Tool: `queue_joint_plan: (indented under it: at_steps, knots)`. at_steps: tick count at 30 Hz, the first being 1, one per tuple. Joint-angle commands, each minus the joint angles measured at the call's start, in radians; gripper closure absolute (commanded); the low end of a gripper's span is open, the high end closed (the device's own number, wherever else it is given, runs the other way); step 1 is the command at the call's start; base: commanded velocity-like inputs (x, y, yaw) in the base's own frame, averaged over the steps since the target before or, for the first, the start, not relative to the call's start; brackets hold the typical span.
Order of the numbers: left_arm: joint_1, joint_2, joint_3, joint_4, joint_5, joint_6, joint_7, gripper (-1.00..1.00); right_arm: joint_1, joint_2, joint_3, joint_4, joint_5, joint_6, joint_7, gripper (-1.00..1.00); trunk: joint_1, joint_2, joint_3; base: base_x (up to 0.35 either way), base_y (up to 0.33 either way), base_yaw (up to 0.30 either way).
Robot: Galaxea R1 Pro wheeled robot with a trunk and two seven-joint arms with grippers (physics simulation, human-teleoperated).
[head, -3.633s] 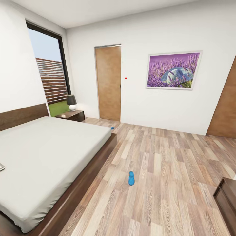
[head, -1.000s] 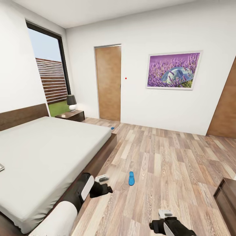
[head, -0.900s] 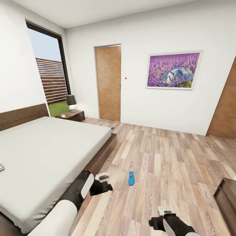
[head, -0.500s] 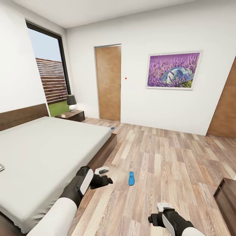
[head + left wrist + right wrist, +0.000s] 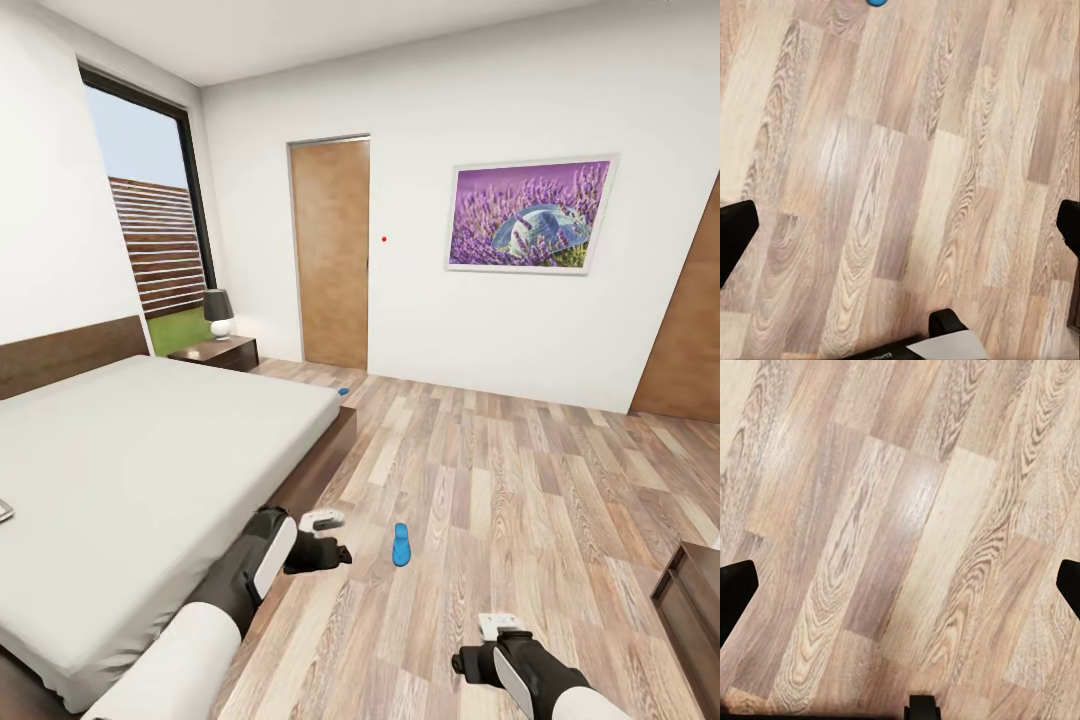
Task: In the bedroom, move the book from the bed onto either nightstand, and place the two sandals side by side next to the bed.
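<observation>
Beside the bed (image 5: pixel 150 470), both grippers spread wide near a light, flexible blue sandal (image 5: pixel 401 543), best pinched across its sole.

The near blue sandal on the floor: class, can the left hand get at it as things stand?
Probably yes. The left hand hangs open just beside the sandal, with bare floor between; it must still drop lower.

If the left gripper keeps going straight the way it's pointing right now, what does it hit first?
Most likely the bare wood floor: the left gripper looks down at the planks between its open fingers. The blue sandal lies off that line, at the picture's edge.
</observation>
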Motion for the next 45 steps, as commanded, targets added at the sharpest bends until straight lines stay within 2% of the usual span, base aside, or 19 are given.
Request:
queue_joint_plan:
  at_steps: [1,6,11,19,24,34,45]
  knots:
    - [-0.001,0.0,-0.02,-0.001,0.005,0.003,0.005,-1.0,0.0,0.0,-0.001,-0.002,0.0,0.005,0.003,-1.0,0.0,-0.001,-0.001,0.0,0.0,0.0]
    - [-0.001,0.0,-0.088,-0.002,0.005,0.0,0.007,-1.0,-0.001,0.0,-0.002,-0.002,0.0,0.003,0.002,-1.0,0.0,-0.001,-0.001,0.0,0.0,0.0]
    - [-0.001,0.0,-0.099,-0.002,0.006,-0.002,0.007,-1.0,-0.001,-0.001,-0.002,-0.003,0.0,0.003,-0.005,-1.0,0.0,-0.001,-0.001,0.0,0.0,0.0]
    - [-0.001,0.0,-0.106,0.004,0.004,-0.004,0.008,-1.0,-0.014,-0.002,-0.002,-0.003,0.0,0.001,-0.012,-1.0,0.0,-0.001,-0.001,0.0,0.0,0.0]
    - [-0.001,0.0,-0.109,0.006,0.0,-0.004,0.01,-1.0,-0.019,-0.001,-0.002,-0.003,-0.002,-0.026,-0.013,-1.0,0.0,-0.001,-0.001,0.0,0.0,0.0]
    - [-0.028,0.0,-0.107,-0.014,0.0,-0.002,0.007,-1.0,-0.019,-0.001,-0.006,-0.003,-0.003,-0.042,-0.014,-1.0,0.0,-0.001,-0.001,0.299,0.071,0.0]
    - [-0.033,0.0,-0.106,-0.039,0.004,0.002,0.007,-1.0,-0.019,0.0,-0.007,-0.003,-0.003,-0.042,-0.015,-1.0,0.0,-0.001,-0.001,0.33,0.088,0.0]
